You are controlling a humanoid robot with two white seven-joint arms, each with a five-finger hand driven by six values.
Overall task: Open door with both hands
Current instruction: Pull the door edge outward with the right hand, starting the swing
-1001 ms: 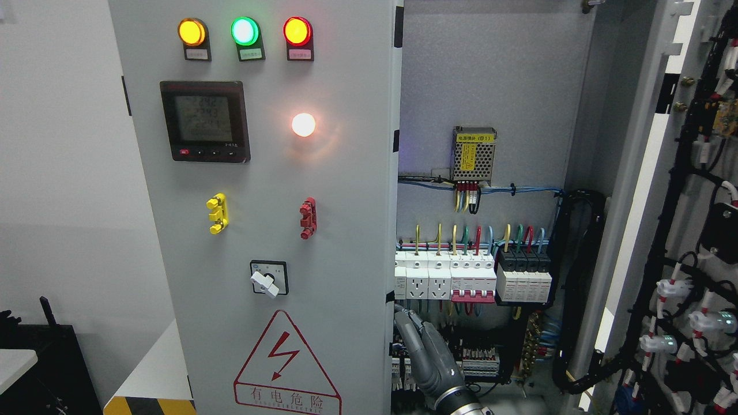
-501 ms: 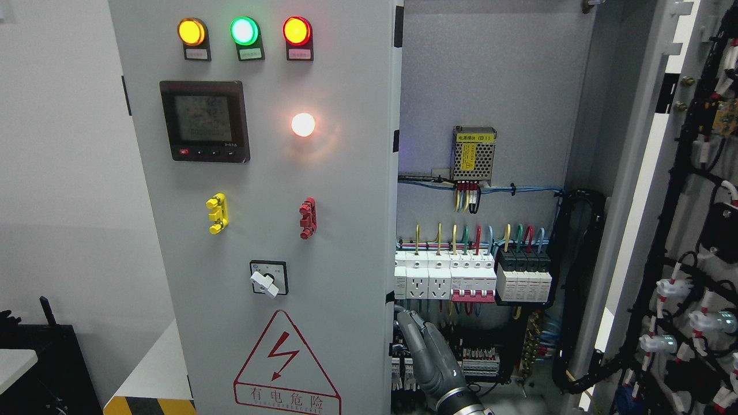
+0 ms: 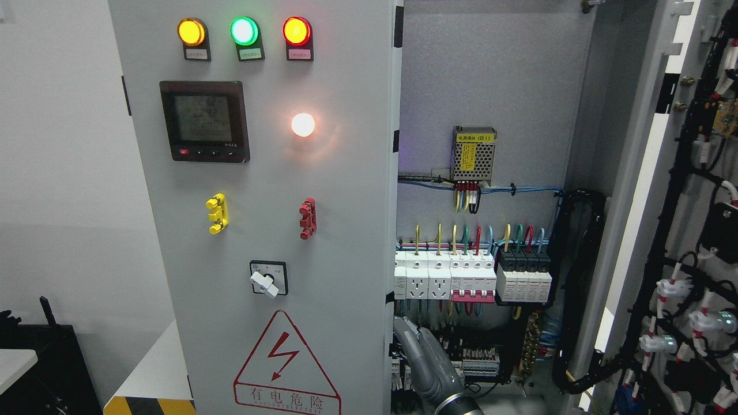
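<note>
The grey cabinet's left door point(image 3: 323, 190) carries three lamps, a meter, a rotary switch and a warning triangle. Its free edge point(image 3: 392, 230) stands slightly off the cabinet frame. The right door point(image 3: 686, 173) is swung wide open at the right, its wired inner side facing me. My right hand point(image 3: 405, 329) rises from the bottom edge just right of the left door's free edge. Its fingers are stretched out straight, with the fingertips point(image 3: 399, 321) close to that edge and nothing held. My left arm is out of sight.
Inside the cabinet are a row of breakers point(image 3: 444, 279), a mesh power supply point(image 3: 474, 153) and a thick black cable bundle point(image 3: 582, 276). A black case point(image 3: 52, 369) and a white tabletop point(image 3: 155, 369) sit at the lower left beside the cabinet.
My right hand has sunk a little, its fingertips lower along the left door's edge. The doors have not visibly moved.
</note>
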